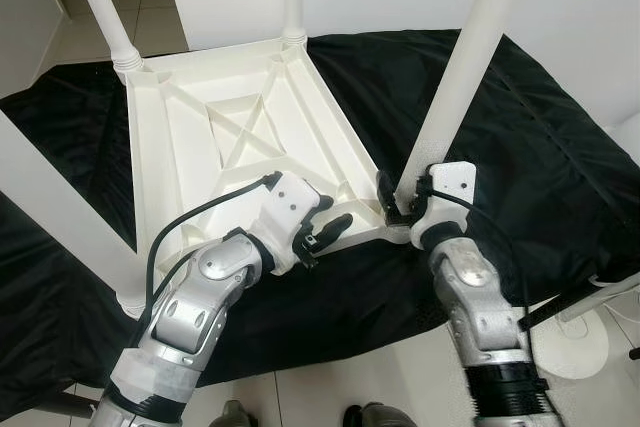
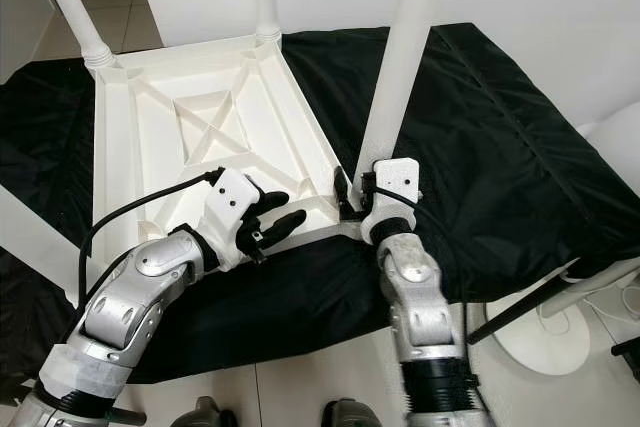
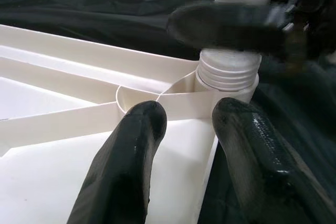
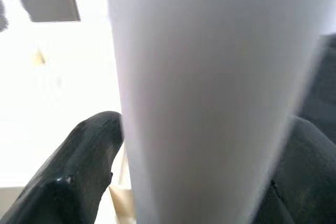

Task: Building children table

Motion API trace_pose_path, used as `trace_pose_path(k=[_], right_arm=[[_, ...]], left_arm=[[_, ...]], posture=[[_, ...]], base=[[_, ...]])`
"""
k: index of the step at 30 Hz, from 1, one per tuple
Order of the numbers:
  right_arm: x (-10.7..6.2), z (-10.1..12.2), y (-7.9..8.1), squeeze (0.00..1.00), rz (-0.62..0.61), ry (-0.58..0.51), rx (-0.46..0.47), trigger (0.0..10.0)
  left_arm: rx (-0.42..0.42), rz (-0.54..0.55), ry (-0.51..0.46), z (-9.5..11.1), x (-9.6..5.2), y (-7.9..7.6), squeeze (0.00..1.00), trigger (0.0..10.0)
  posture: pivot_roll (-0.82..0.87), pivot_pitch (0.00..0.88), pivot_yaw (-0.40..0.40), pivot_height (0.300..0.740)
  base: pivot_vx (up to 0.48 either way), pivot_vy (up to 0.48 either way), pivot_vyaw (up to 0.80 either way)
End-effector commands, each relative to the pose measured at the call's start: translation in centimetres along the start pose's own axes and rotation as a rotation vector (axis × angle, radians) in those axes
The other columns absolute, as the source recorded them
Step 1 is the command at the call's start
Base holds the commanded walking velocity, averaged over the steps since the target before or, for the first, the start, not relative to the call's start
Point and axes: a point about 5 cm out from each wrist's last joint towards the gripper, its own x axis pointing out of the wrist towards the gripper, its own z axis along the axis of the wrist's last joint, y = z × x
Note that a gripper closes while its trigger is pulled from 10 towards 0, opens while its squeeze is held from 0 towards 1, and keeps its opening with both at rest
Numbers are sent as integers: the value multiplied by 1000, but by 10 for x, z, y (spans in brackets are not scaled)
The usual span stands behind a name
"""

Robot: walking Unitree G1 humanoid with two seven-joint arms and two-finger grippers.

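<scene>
Table [image 1: 240, 137] lies upside down, white, ribbed; our right hand [image 1: 398, 197] clamps a leg [image 1: 462, 72], tops cropped; left hand [image 1: 325, 229] narrow.

Upturned white plastic tabletop [image 1: 230, 137], smooth, faintly satin, with moulded ribs on its underside. White plastic leg [image 1: 462, 67], smooth and matt, ending in a ridged screw collar [image 3: 228, 69]. Black cloth [image 1: 540, 147] beneath, thin, creased, slightly sheened like nylon. Left hand [image 1: 325, 227] with glossy black fingers [image 3: 126, 171], rubbery and reflective. Right hand [image 1: 398, 199] with duller black fingers [image 4: 79, 171] either side of the leg. Brushed silver metal forearms, white plastic wrist housings. Pale glossy tiled floor [image 1: 330, 392].
</scene>
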Motion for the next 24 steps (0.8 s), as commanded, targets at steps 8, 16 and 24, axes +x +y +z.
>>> trace_pose_path(k=[8, 16, 24], right_arm=[[-3, 3, -19, 0, 248, 11, -27, 10000], [-3, -12, -32, 0, 443, 125, -141, 7412], [-1, -18, -34, 0, 496, 155, -160, 0]], left_arm=[[-11, 2, -5, 0, -1, 0, 0, 10000], [-7, -5, -24, 3, 2, -4, 0, 10000], [-11, 5, -30, 3, 4, -7, 0, 10000]], posture=[[-90, 69, 27, 740], [-92, 59, 13, 740], [-86, 57, -9, 740]], base=[[0, 0, 0], [0, 0, 0], [0, 0, 0]])
